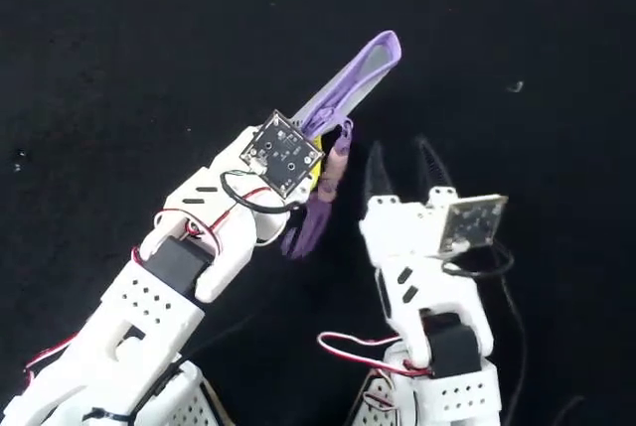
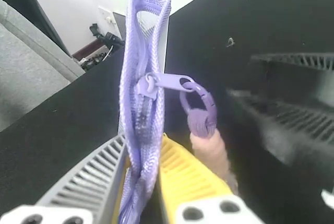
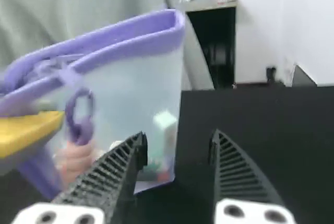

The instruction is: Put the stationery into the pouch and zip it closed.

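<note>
A black worktop (image 1: 119,69) is spread under the pouch, grey cloth (image 3: 78,4) hung beyond it. One purple pouch (image 1: 358,73) is pinched on edge by the left gripper (image 2: 145,151). Beside the pouch, the right gripper (image 1: 402,163) is held spread.

Holds purple pouch (image 2: 134,78) edge-on between grey and yellow fingers (image 2: 188,177) of left tool (image 2: 143,143), zipper pull (image 2: 169,82) and pink charm (image 2: 209,148) alongside, above black counter (image 2: 68,145).

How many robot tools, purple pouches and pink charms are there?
2 white robot tools with ridged fingers: left tool, right tool
1 purple-trimmed clear zip pouch
1 pink dangling zipper charm
Total: 4
</note>
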`<move>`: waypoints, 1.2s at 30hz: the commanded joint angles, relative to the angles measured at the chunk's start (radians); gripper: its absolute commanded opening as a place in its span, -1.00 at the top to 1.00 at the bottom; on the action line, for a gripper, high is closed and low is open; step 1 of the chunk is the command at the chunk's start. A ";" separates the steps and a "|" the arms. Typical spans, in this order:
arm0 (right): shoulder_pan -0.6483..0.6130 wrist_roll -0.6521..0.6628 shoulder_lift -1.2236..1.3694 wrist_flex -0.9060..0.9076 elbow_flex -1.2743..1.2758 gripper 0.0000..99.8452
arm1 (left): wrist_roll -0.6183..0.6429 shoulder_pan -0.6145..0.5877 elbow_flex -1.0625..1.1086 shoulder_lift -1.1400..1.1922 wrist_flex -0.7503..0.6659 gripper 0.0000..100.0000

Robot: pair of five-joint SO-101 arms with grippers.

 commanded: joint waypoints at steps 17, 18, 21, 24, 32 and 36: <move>-0.114 0.023 -0.081 0.060 -0.041 0.61 | 0.012 0.007 0.082 0.009 -0.135 0.94; -0.121 0.023 -0.081 0.060 -0.041 0.61 | 0.012 0.005 0.081 0.009 -0.135 0.94; -0.129 0.018 -0.081 0.060 -0.042 0.61 | 0.012 0.005 0.081 0.009 -0.135 0.94; -0.126 0.021 -0.081 0.060 -0.048 0.61 | 0.012 0.005 0.084 0.009 -0.138 0.94; -0.129 0.025 -0.096 0.141 -0.114 0.61 | 0.011 0.004 0.085 0.009 -0.138 0.94; -0.153 0.023 -0.096 0.071 -0.059 0.61 | 0.011 0.012 0.087 0.008 -0.138 0.94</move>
